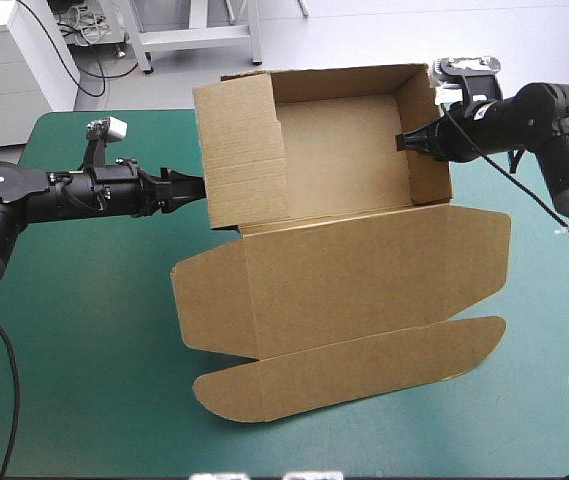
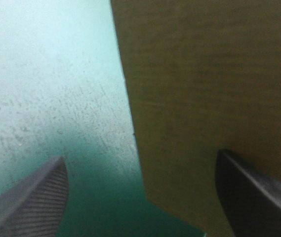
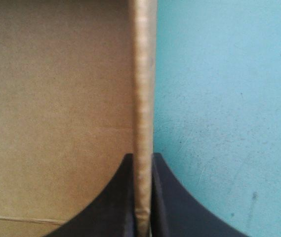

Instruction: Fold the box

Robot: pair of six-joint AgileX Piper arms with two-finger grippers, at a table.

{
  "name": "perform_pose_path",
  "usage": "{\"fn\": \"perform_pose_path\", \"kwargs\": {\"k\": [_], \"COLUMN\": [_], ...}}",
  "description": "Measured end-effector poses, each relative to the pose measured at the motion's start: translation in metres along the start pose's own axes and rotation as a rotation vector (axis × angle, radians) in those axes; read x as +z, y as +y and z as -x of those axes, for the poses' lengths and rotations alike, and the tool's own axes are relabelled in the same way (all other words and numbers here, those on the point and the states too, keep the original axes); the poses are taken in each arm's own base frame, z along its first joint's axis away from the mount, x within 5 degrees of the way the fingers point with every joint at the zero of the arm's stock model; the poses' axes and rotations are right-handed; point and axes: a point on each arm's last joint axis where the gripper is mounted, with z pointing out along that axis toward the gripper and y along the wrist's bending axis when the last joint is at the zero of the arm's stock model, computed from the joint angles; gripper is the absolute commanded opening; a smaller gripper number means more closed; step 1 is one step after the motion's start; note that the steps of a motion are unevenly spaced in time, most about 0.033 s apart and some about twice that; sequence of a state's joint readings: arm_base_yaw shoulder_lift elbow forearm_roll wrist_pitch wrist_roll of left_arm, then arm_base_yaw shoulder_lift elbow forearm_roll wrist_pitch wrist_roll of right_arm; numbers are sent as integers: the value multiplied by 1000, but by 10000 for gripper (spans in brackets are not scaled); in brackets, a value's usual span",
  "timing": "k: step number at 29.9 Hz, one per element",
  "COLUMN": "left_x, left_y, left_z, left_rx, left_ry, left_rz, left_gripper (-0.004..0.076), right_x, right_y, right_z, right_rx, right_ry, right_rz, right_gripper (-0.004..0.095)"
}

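1. Corrugated brown board forms the box (image 1: 344, 270): a tray with raised walls at the far middle of the teal-green table (image 1: 84, 330), its lid lying flat toward the near edge with rounded flaps.
2. Your right gripper (image 3: 141, 158) pinches the tray's right wall. Only its wrist view shows you the doubled rim.
3. Your left gripper (image 2: 140, 158) has its ribbed fingers spread, with the left wall's edge between them.

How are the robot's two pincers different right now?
The left pincer is open, with its fingers wide apart. The right pincer is shut on the box and pinches its right wall. The left pincer sits at the box's left wall and squeezes nothing, while the right pincer holds the opposite side tight. Both have black fingers, and both point inward at the box.
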State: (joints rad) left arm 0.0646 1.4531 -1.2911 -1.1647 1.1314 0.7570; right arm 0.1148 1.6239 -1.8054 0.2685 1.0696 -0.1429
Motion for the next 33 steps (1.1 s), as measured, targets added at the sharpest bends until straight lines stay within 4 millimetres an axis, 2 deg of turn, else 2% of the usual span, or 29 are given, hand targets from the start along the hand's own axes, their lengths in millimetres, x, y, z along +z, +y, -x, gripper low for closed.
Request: {"fn": "perform_pose_path", "kwargs": {"k": [8, 14, 22, 28, 33], "left_x": [-2, -3, -3, 7, 26], "left_y": [-17, -21, -21, -31, -47], "left_z": [8, 12, 12, 8, 9], "left_rx": [-39, -57, -60, -102, -68], "left_ry": [-87, -124, -129, -73, 9], "left_rz": [-191, -233, -238, -256, -80], "left_gripper": [584, 584, 584, 584, 584], "right_x": [0, 0, 0, 4, 7], "right_y": [-2, -3, -2, 17, 29], "right_z": [0, 0, -1, -1, -2], "right_rx": [-2, 3, 13, -27, -70], "right_ry": [3, 3, 7, 10, 15], "right_rz": [-27, -28, -27, -14, -65], "right_gripper": [-19, -17, -14, -14, -14]}}
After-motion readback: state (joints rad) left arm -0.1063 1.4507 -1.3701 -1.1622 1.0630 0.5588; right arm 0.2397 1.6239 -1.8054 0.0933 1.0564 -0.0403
